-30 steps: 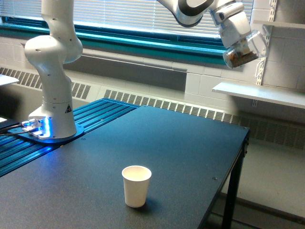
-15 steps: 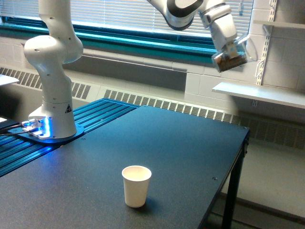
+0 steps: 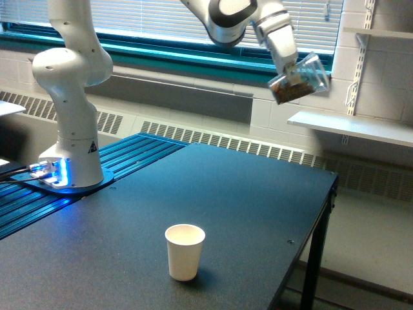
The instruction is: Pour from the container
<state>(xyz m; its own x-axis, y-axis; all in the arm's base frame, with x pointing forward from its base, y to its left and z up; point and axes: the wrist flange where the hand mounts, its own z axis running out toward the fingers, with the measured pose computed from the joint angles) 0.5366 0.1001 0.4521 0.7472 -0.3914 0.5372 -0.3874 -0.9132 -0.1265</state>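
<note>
Container (image 3: 299, 80) in claw (image 3: 288, 70): tilted, brown bits | paper cup (image 3: 184, 251): upright on table (image 3: 258, 194)

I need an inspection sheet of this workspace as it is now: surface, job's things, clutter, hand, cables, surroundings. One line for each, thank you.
Surface: dark table, flat, no spill seen.
Job's things: clear cup with brown bits, held high in the air and tilted, toward the exterior view's right of the white paper cup; the paper cup stands upright near the table's front edge.
Clutter: nothing seen on the table besides the paper cup.
Hand: hand holds the clear cup; its fingers are not clearly visible.
Cables: dark cables at the arm base, lit blue, at the exterior view's left.
Surroundings: window blinds, radiator grille, white wall shelf.
</note>
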